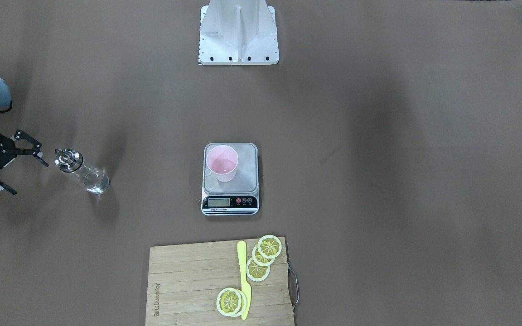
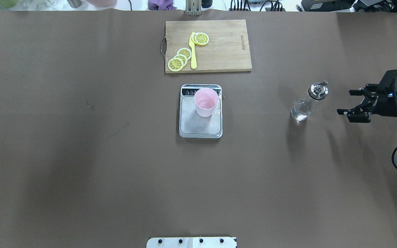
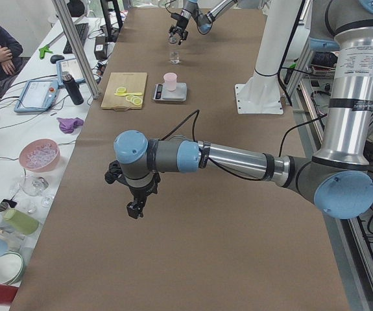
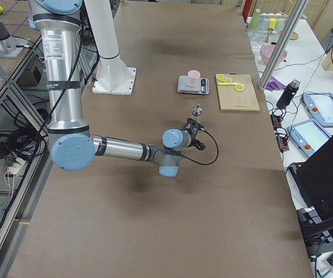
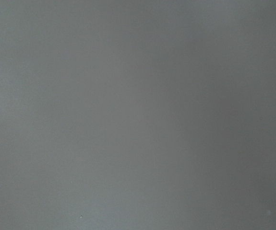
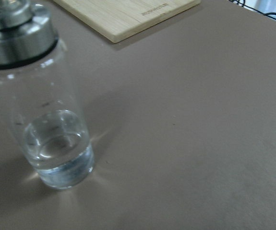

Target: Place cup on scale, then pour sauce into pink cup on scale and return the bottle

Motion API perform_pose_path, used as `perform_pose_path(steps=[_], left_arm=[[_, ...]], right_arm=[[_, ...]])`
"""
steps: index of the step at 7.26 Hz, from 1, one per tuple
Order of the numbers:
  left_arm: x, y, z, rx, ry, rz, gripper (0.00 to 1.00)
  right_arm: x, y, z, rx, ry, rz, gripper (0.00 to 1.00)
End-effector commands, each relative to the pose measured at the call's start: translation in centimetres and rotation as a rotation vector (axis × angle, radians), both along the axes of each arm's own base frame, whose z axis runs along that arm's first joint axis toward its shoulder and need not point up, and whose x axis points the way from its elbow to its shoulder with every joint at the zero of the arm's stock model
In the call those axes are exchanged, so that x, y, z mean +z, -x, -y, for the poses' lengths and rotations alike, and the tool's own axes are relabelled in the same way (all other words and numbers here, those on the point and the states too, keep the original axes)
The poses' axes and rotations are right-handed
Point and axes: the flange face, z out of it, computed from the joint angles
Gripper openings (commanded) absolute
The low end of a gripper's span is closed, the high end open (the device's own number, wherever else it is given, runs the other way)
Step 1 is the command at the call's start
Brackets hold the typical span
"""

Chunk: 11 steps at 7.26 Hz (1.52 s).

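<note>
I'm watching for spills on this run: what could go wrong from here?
The open right gripper sits close beside the upright slim clear glass bottle; a careless move could knock it over. The pale pink cup stands off-centre on the silver-topped digital scale, near its display; a nudge might tip it.

Bare table [image 2: 260, 113] between bottle [image 2: 307, 103] and scale [image 2: 200, 127], board [image 2: 226, 51] beyond

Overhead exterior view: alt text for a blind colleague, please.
A pink cup stands on a digital scale mid-table. To the right, a clear glass bottle stands upright, the open right gripper just beyond it, not touching. A cutting board with lemon slices lies past the scale.
</note>
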Motion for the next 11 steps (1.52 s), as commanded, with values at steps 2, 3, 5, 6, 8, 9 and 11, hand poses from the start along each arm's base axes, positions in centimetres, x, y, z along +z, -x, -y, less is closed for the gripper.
perform_pose_path(steps=[2,3,5,6,8,9,11], left_arm=[[0.5,0.0,-0.4,0.003,0.005,0.0,0.98],[0.6,0.0,-0.4,0.003,0.007,0.0,0.98],[0.8,0.1,-0.7,0.002,0.012,0.0,0.98],[0.8,0.1,-0.7,0.002,0.013,0.0,0.98],[1.1,0.0,-0.7,-0.002,0.026,0.001,0.98],[1.4,0.1,-0.7,-0.004,0.029,0.001,0.98],[1.4,0.1,-0.2,-0.007,0.039,0.005,0.98]], right_arm=[[4.3,-7.5,1.3,0.181,0.296,-0.032,1.0],[5.7,-10.3,1.6,0.246,0.389,-0.047,1.0],[8.7,-15.8,2.7,0.375,0.612,-0.111,1.0],[9.1,-18.6,3.8,0.406,0.735,-0.124,1.0],[9.5,-22.0,4.3,0.398,0.9,-0.099,1.0],[9.0,-22.4,5.4,0.373,0.986,-0.113,1.0],[9.2,-25.5,6.0,0.291,1.011,-0.22,1.0]])
